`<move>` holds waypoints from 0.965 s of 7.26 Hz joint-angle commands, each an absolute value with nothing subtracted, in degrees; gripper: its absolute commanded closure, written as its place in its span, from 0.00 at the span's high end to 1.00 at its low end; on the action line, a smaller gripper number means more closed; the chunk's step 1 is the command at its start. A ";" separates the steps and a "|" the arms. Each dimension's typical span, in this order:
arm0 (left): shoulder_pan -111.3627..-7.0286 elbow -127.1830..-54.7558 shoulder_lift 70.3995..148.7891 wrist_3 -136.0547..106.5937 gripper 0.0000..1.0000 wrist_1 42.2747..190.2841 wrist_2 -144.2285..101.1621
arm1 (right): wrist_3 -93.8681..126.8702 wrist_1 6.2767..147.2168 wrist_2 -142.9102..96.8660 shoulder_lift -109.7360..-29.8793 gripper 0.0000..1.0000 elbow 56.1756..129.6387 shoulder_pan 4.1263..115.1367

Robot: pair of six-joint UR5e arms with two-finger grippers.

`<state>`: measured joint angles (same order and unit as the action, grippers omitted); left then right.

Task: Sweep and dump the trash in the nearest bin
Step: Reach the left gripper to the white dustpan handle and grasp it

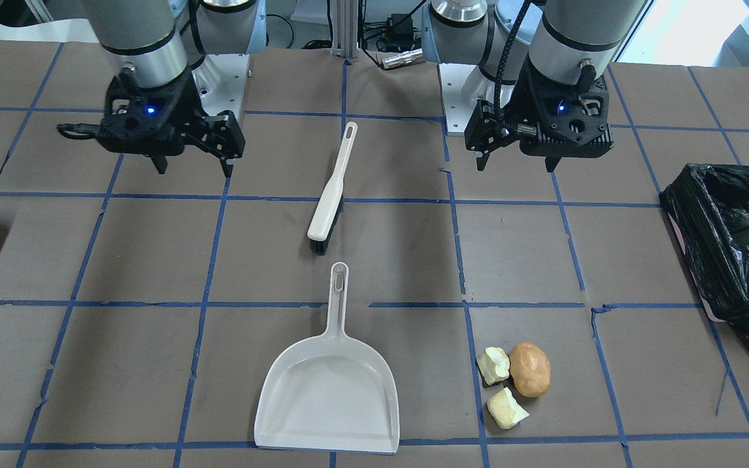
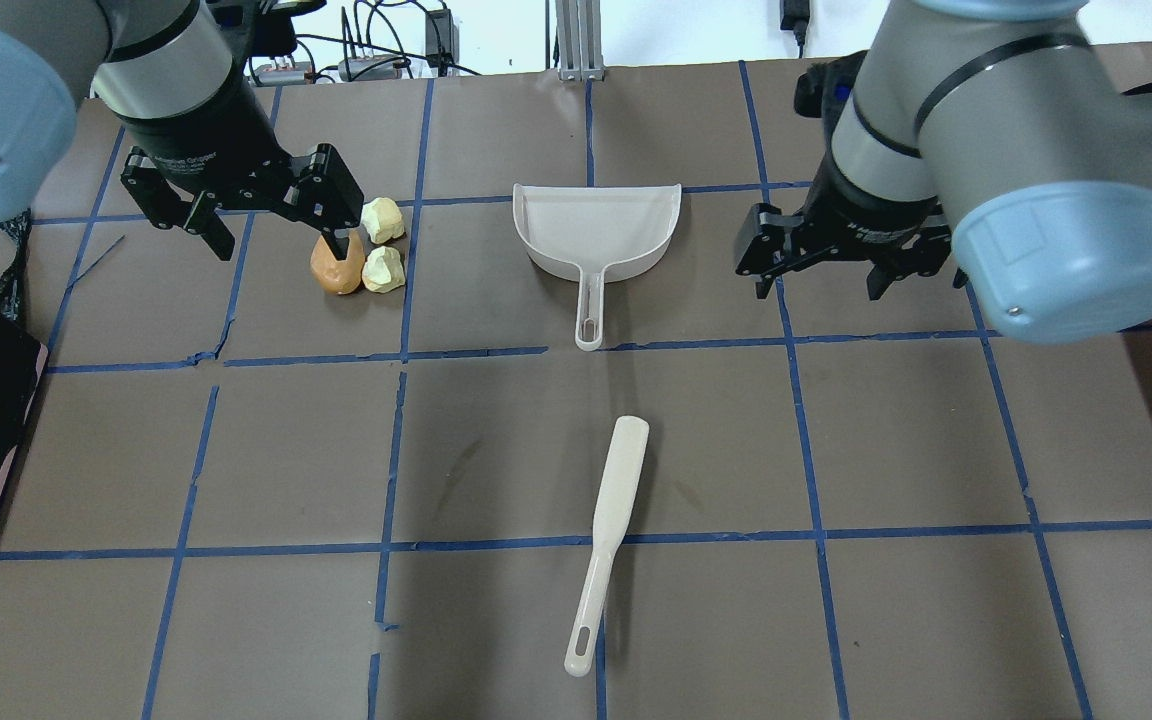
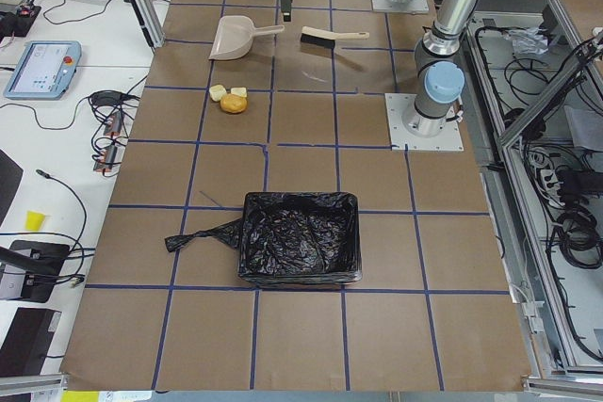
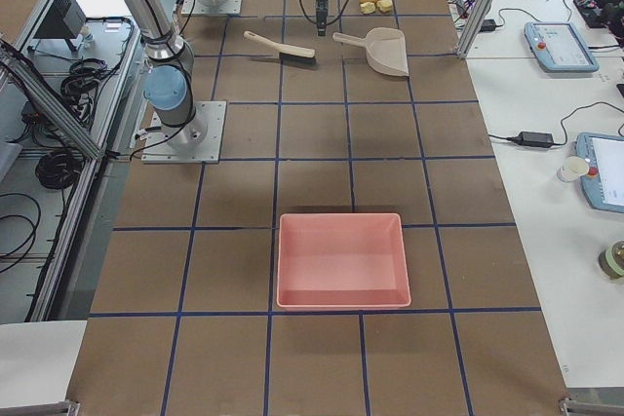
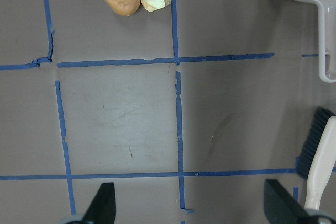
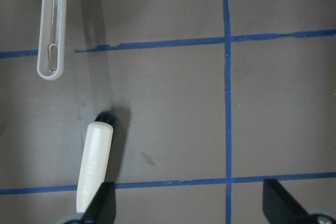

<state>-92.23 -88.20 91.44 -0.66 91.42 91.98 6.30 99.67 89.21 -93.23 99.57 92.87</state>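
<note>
Left fingers (image 5: 102,205) are hanging spread wide above counter (image 1: 153,260), gripping nothing; right fingers (image 6: 100,205) are doing same. You're looking at black-bagged bin (image 1: 732,240) sitting at counter's end on robot's left, pink tub (image 4: 341,218) sitting at opposite end. Midway, dustpan (image 1: 329,390) is lying flat, mouth facing your side, handle pointing at robot. Just beyond handle, brush (image 1: 329,195) is lying between arms. Beside dustpan, toward bin, trash (image 1: 530,385) is resting clustered: orange-brown lump (image 1: 529,363) touching pale chunk (image 1: 493,365), second chunk (image 1: 506,408) just beside.
</note>
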 commanded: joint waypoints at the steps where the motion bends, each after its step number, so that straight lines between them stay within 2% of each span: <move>1: -92.55 -91.48 92.63 -0.79 1.00 87.10 91.15 | 0.36 99.67 88.86 -93.34 1.00 98.44 87.72; 5: -96.57 -91.75 97.28 -1.93 1.00 81.15 86.57 | -1.67 99.49 89.56 -92.37 1.00 95.80 87.71; 7: -101.92 -91.84 103.59 -5.94 1.00 71.24 86.66 | -1.76 99.49 89.56 -92.29 1.00 95.89 87.63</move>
<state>-98.41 -91.67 99.93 -3.01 76.85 86.62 -1.67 99.51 89.52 -92.32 95.91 87.69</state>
